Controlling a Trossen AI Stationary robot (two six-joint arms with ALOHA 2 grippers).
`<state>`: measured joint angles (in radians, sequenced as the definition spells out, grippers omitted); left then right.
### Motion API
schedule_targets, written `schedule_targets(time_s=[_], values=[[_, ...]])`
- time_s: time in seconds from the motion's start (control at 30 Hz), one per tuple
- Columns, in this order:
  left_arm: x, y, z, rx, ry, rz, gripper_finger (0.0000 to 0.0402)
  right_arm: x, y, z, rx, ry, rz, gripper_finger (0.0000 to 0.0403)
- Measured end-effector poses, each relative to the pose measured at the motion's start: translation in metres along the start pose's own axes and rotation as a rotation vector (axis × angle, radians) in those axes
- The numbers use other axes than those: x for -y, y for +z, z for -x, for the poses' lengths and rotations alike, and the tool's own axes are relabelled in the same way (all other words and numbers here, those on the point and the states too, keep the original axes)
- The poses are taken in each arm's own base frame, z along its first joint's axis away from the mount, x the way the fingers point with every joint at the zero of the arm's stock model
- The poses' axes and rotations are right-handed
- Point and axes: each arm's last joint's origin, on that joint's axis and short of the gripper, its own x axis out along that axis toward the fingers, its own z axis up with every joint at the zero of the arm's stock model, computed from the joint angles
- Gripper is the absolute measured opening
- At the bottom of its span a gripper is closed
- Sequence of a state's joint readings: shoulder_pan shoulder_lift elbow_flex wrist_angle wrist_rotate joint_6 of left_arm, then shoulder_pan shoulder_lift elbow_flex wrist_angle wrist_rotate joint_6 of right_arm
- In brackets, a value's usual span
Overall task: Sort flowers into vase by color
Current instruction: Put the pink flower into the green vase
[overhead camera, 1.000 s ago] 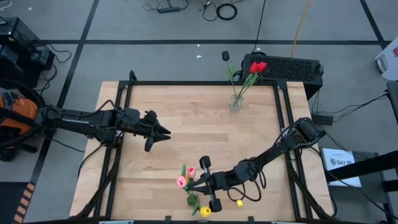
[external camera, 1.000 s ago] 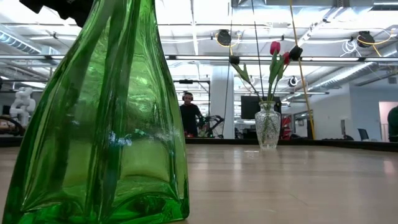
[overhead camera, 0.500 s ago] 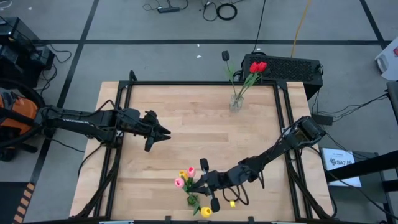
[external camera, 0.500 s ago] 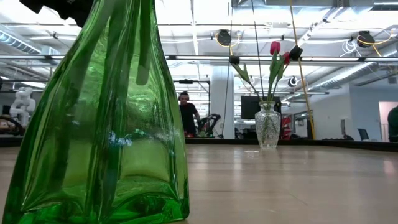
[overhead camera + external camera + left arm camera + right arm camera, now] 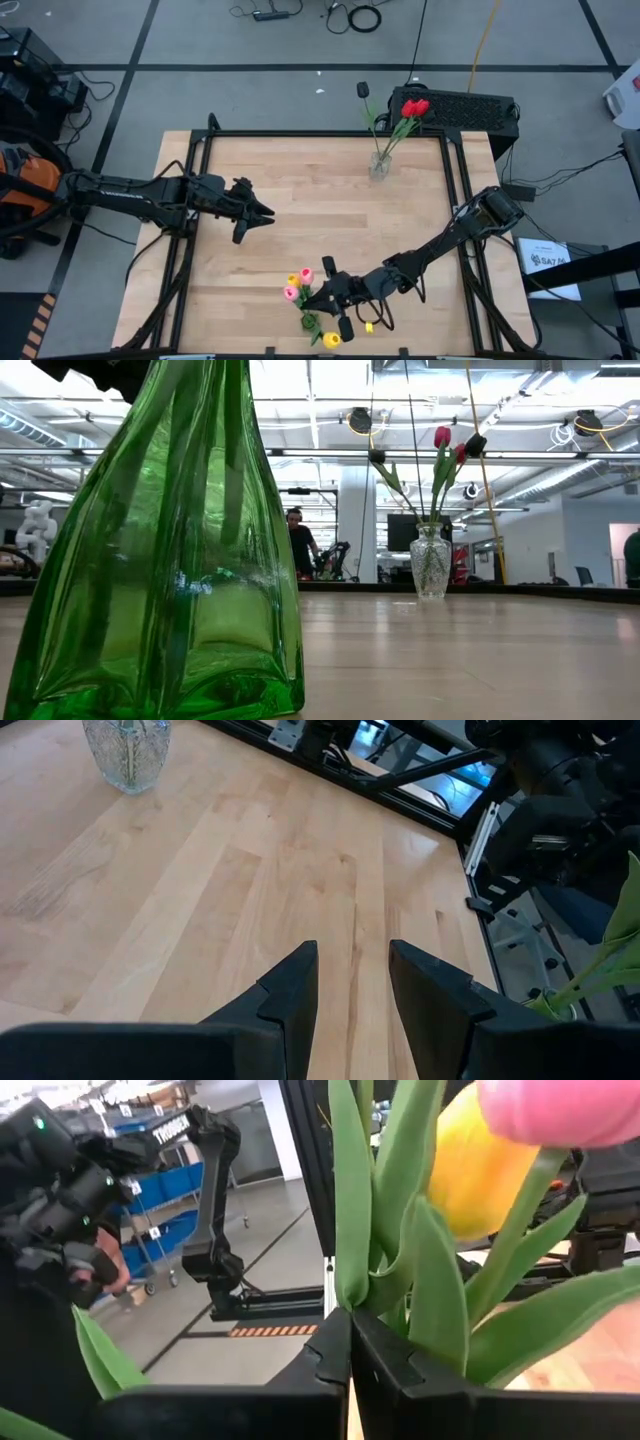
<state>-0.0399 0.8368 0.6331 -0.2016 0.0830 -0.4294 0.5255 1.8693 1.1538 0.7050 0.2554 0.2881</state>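
Observation:
A green glass vase [image 5: 160, 560] stands at the table's near edge and holds pink tulips [image 5: 290, 293] and a yellow one [image 5: 330, 340]. My right gripper [image 5: 318, 292] reaches in among them from the right, shut on green stem and leaves [image 5: 345, 1210] below a yellow head [image 5: 480, 1170]. A clear vase [image 5: 378, 165] at the far edge holds red tulips [image 5: 414, 106] and a black one [image 5: 362, 89]. My left gripper [image 5: 262, 212] hovers open over the table's left half. My right gripper [image 5: 350, 1345] pinches the yellow tulip's stem and leaves [image 5: 350, 1295] between its two fingers, a short way below the head. The fingers come in level from the table's right. The tulip stands upright, its head [image 5: 293, 281] above the fingers and a stem [image 5: 230, 460] down inside the green vase.
Bare wood lies between the two vases [image 5: 330, 215]. The black frame rail [image 5: 205, 150] borders the table. In the low view the green vase fills the near left and a person [image 5: 298, 545] stands far off in the room beyond.
My right gripper has come down a little and turned, still shut, bringing the yellow tulip head in beside the pink heads. In the low view a dark stem has appeared inside the green vase. My left arm has kept still.

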Motion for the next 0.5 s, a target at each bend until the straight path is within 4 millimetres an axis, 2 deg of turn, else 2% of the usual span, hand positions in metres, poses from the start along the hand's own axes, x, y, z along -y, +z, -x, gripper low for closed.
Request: schedule_targets(time_s=[0.2,0.5], values=[[0.0,0.0,0.0,0.0,0.0,0.0,0.0132,-0.0006,-0.0012,0.0001,-0.025,0.032,-0.076,0.0008],[0.0001,0.0001,0.0,0.001,-0.001,0.002,0.0132,0.0011,-0.0036,0.0015,-0.083,0.022,-0.104,0.0059]])
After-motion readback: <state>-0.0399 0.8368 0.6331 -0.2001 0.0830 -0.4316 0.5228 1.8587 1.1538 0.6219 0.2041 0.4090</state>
